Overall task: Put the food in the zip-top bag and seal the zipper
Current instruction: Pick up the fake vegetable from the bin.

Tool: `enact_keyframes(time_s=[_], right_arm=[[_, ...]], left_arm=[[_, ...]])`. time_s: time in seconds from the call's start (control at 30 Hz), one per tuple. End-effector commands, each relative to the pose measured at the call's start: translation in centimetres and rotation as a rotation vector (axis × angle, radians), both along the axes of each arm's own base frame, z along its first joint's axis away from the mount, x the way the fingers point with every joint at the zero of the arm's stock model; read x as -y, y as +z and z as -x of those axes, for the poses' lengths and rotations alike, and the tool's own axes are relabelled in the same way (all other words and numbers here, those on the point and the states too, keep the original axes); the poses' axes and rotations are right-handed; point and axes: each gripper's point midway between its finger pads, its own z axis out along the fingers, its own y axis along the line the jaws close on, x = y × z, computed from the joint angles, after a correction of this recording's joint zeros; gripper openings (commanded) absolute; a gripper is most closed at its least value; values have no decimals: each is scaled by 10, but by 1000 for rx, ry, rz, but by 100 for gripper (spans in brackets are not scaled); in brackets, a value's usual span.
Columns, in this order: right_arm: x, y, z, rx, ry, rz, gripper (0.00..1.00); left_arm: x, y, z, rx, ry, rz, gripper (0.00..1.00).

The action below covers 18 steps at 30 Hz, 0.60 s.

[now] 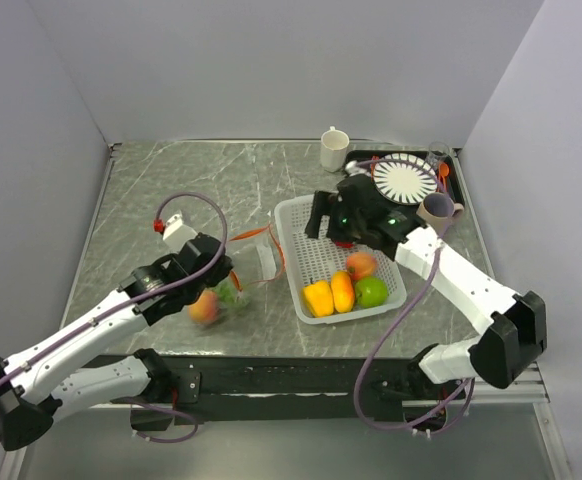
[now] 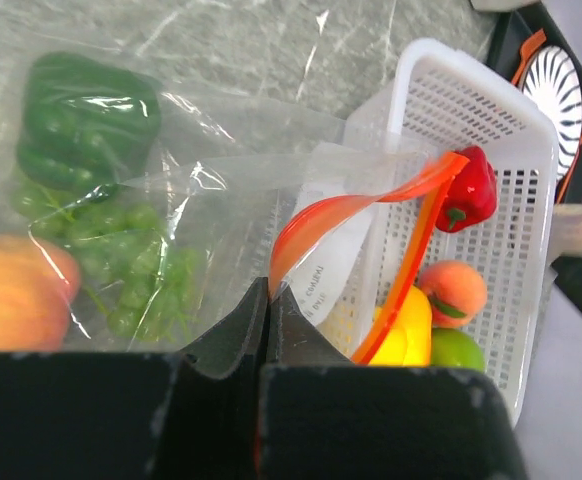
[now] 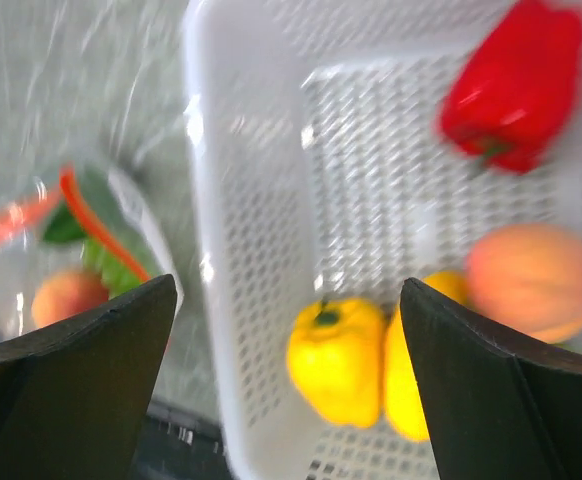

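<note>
Two grippers are seen over the table (image 1: 171, 180). The left gripper (image 2: 267, 300) is clamped shut on the zipper (image 2: 371, 200), the orange-red strip being pinched between its fingers at the mouth of the zip-top bag (image 2: 221, 170). The bag is laid on the table just left of the white basket (image 2: 536, 190), with its mouth turned toward the basket. Inside it, a green pepper (image 2: 86, 115), a bunch of green grapes (image 2: 136, 260) and a peach (image 2: 16, 290) are held. The right gripper (image 3: 286, 300) is spread wide above the basket, with nothing between its fingers. In the basket, a red pepper (image 3: 516, 85), a yellow pepper (image 3: 336, 355), an orange piece (image 1: 342, 290), a second peach (image 3: 536, 280) and a green apple (image 1: 372, 292) are left.
</note>
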Motion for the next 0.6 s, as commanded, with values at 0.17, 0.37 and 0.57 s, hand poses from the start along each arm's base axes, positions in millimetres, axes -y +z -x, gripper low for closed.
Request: enact_keyframes(time_s=[0.17,0.37,0.57], right_arm=[[54,-27,-62,-13,-187,223,100],[64,-58,-94,-66,-260,256,100],[62,-83,-111,-78,-266,224,100]], left_arm=[[22,12,-7,42,-66,67,1],[29,9,-8,27,-94,61,1],[25,8,-8,30,-88,45,1]])
